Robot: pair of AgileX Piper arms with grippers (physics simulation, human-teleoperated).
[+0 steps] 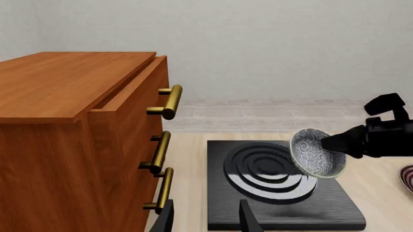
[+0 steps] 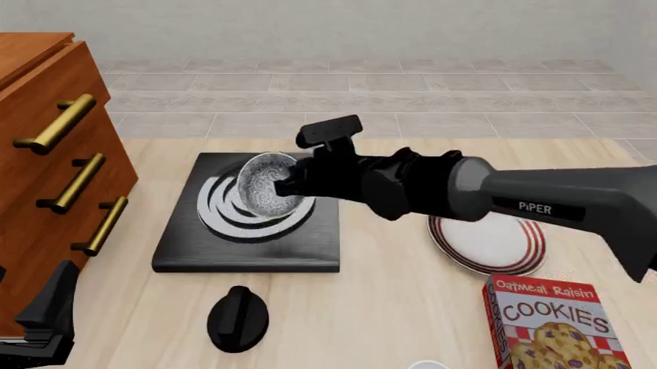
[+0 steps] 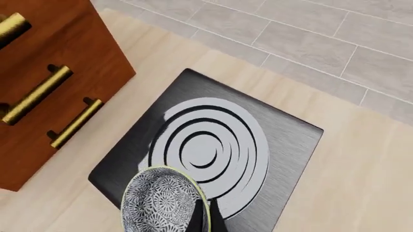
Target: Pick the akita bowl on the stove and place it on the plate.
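The akita bowl [image 2: 265, 184] hangs tilted above the stove [image 2: 251, 231], its speckled inside facing the cabinet side. My right gripper [image 2: 291, 184] is shut on the bowl's rim; the right wrist view shows the bowl [image 3: 161, 203] pinched at the fingertips [image 3: 205, 218] over the stove's rings [image 3: 210, 145]. In the left wrist view the bowl [image 1: 316, 152] floats clear of the stove [image 1: 277, 186]. The plate [image 2: 491, 240] lies on the table under the right arm, right of the stove. My left gripper [image 1: 206, 217] stands open near the table's front left, holding nothing.
A wooden cabinet [image 2: 46, 161] with brass handles stands left of the stove. A black round knob [image 2: 238, 317] lies in front of the stove. A cookies box [image 2: 549, 323] sits at the front right, near the plate.
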